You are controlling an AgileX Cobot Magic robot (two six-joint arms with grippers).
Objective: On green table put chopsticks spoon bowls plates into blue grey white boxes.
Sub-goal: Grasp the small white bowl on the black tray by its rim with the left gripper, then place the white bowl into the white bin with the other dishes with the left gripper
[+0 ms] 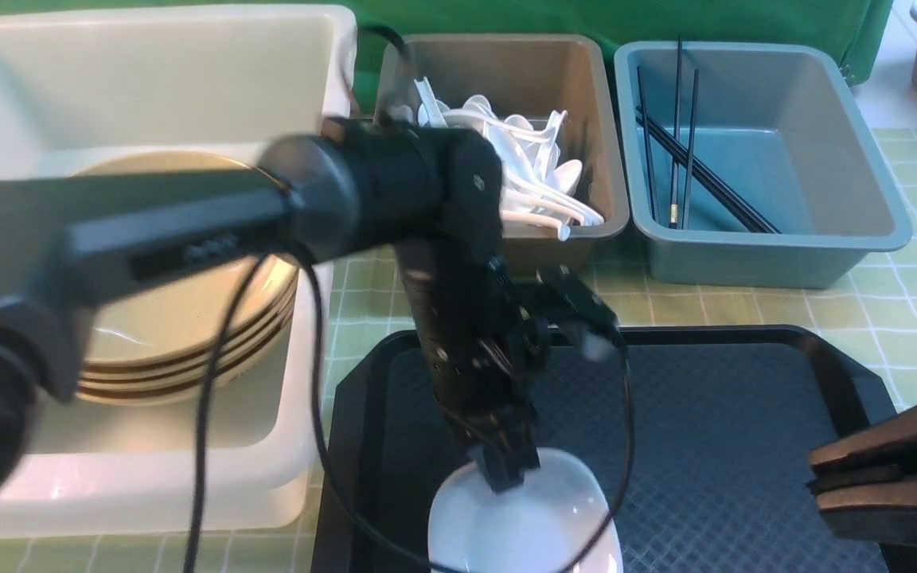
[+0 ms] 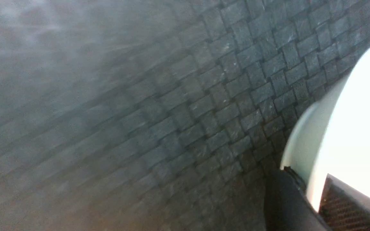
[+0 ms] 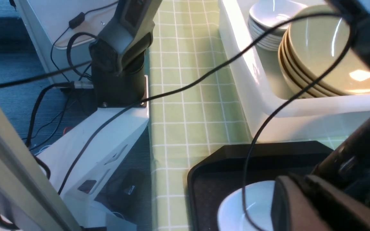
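A white bowl (image 1: pixel 522 525) sits on the black tray (image 1: pixel 745 414) at the near middle. My left gripper (image 1: pixel 506 473) reaches down onto its far rim and is shut on it. In the left wrist view the fingers (image 2: pixel 287 202) stand one outside and one inside the bowl (image 2: pixel 358 112) wall. My right gripper (image 1: pixel 813 477) is shut and empty, hovering over the tray's near right side. In the right wrist view that gripper (image 3: pixel 287 186) points toward the bowl (image 3: pixel 249 205).
The white box (image 1: pixel 148 493) on the left holds stacked beige plates (image 1: pixel 188 318) and a stack of white bowls (image 3: pixel 268 19). The grey box (image 1: pixel 506 40) holds white spoons (image 1: pixel 522 159). The blue box (image 1: pixel 825 247) holds black chopsticks (image 1: pixel 681 159). Cables hang from the left arm.
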